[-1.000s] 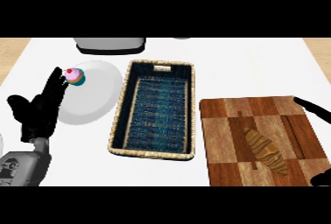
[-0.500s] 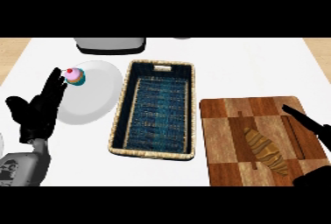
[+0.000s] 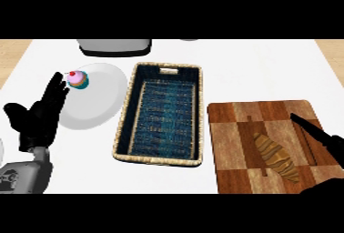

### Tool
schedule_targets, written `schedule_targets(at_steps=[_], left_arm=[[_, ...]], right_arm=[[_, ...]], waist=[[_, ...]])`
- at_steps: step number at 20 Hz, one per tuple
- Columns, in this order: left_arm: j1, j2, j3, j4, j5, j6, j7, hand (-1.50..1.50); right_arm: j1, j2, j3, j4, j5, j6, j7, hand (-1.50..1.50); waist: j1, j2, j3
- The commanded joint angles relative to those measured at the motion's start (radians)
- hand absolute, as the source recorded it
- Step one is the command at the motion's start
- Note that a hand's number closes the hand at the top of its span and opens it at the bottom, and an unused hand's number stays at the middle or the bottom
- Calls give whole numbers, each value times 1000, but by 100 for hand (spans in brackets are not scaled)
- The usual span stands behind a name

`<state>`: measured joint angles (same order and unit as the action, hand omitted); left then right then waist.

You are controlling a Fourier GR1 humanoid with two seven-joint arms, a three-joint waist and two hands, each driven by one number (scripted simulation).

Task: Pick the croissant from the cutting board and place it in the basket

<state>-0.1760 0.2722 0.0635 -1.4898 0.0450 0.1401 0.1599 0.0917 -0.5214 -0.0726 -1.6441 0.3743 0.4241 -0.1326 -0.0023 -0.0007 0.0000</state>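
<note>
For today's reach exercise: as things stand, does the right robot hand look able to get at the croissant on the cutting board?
Probably yes. The right robot hand hangs open just beside the croissant, which lies bare on the cutting board, with nothing between them.

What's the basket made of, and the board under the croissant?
The basket looks like woven straw or wicker: its tan rim shows braided strands, with a dark blue lining inside. The cutting board looks like wood, in patches of lighter and darker brown with visible grain and a slight sheen. The croissant lies on it.
</note>
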Motion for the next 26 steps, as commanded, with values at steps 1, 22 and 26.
schedule_targets(at_steps=[1, 22, 26], left_arm=[[52, -8, 9, -55, -20, -15, -1, 0], [-4, -87, 41, 31, -74, -38, -50, 0], [32, -56, 67, -70, -57, -74, 32, 0]], right_arm=[[5, 77, 31, -17, 65, -14, 14, -150], [-180, 177, 15, 258, 291, -67, -44, -150], [-104, 172, 12, 205, 321, -50, -56, -150]], waist=[[2, 0, 0], [4, 1, 0], [3, 0, 0]])
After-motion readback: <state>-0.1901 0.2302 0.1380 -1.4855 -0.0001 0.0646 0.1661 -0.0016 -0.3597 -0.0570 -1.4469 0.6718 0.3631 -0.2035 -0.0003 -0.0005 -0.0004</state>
